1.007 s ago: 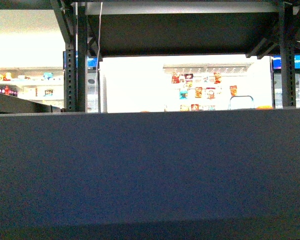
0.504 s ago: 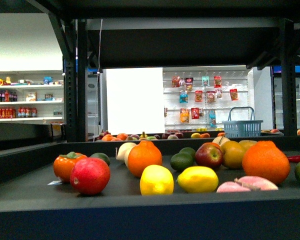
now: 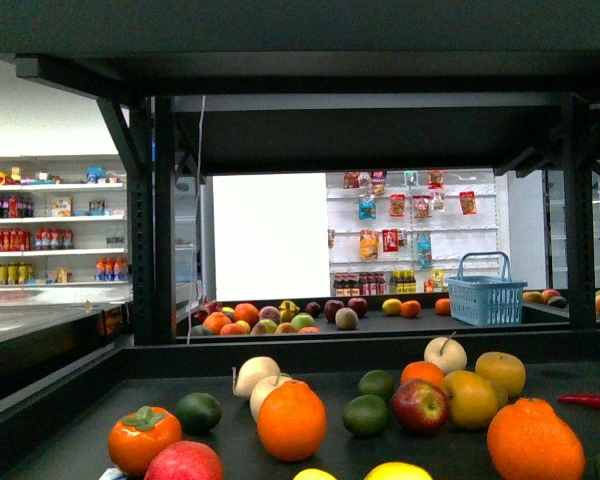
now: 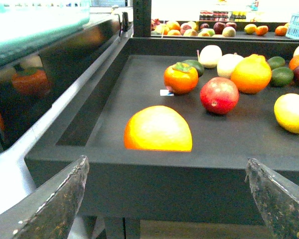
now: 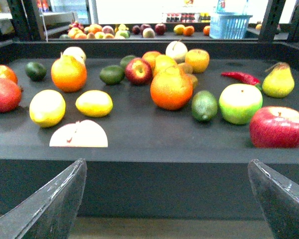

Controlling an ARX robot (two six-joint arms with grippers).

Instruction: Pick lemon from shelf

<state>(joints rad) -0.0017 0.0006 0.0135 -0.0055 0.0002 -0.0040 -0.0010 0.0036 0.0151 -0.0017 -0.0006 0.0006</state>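
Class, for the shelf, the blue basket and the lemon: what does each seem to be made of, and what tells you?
Shelf: probably painted metal, matte black, flat with straight rigid edges. Basket: likely plastic, with light blue lattice walls and a thin handle. Lemon: smooth, slightly shiny yellow skin; real or imitation cannot be told.

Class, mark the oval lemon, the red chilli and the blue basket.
oval lemon (image 5: 94, 103): right wrist view, middle of its peel.
red chilli (image 5: 239, 77): right wrist view, mid-pod.
blue basket (image 3: 487, 302): front view, front wall.

The right hand (image 5: 166, 161) is positioned in front of the shelf (image 5: 154, 132), with its fingers spread wide apart. The lemon (image 5: 93, 103) lies on the dark tray, just beside a rounder yellow fruit (image 5: 47, 107) and clear of both fingers.
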